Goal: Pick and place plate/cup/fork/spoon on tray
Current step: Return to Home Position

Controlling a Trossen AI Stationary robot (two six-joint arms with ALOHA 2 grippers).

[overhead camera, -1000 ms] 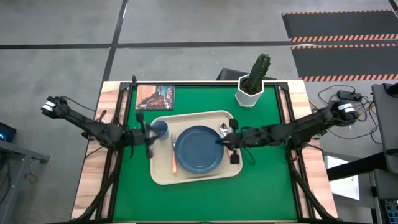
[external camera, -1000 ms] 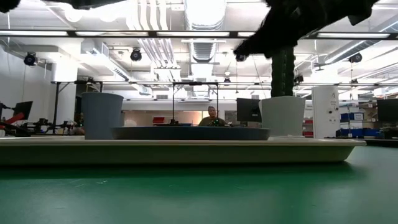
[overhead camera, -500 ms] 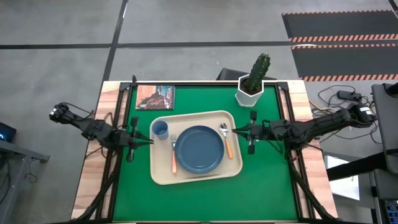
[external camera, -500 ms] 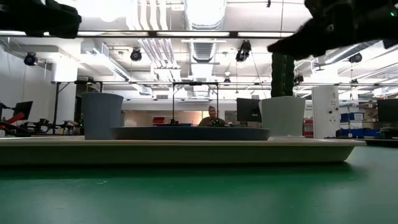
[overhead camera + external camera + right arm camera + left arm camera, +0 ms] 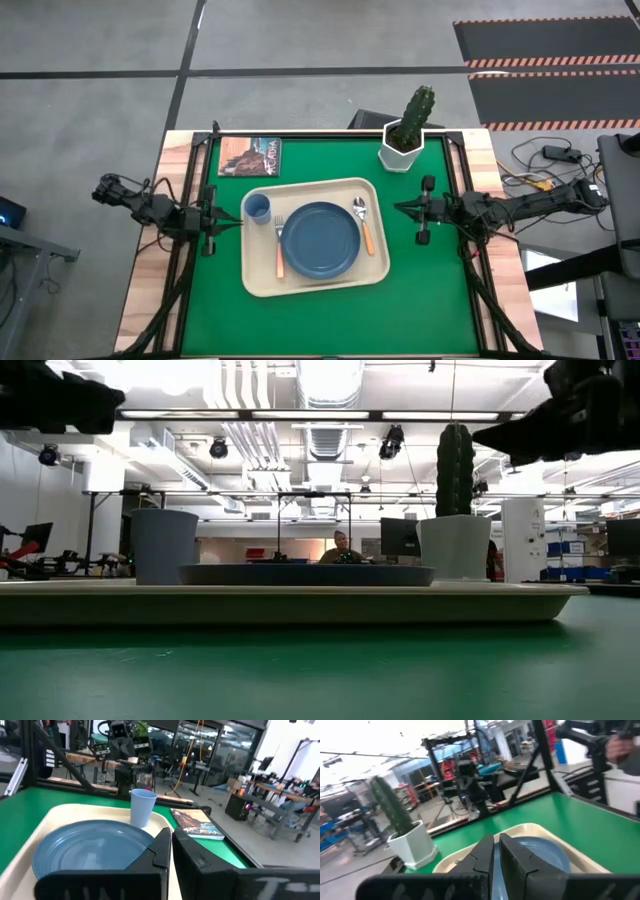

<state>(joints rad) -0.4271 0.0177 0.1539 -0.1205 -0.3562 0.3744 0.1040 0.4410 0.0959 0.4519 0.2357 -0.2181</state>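
— Where's everything sitting right now?

— All on the tray [image 5: 262,281], which lies in the middle of the green table [image 5: 420,300]. The plate [image 5: 318,239] is in the centre of it. The cup [image 5: 257,208] stands upright in the far left corner of the tray, just beside the plate. The fork [image 5: 279,246] lies along the plate's left side, tines pointing toward the far edge, and the spoon [image 5: 363,222] lies along the plate's right side, bowl at the far end.

— And the arms?

— Both are clear of the tray. The left gripper [image 5: 211,219] hangs over the green just off the tray's left edge, level with the cup. Its wrist camera shows the two fingers [image 5: 485,852] pressed nearly together, closed with nothing between them. The right gripper [image 5: 425,209] is off the tray's right edge, near the spoon but apart from it, and its fingers [image 5: 162,847] are likewise drawn together and empty.

— Anything else on the table?

— A white pot with a cactus [image 5: 407,132] in the far right corner, and a small book [image 5: 250,156] in the far left corner. From table height a person [image 5: 343,547] shows seated far back in the room
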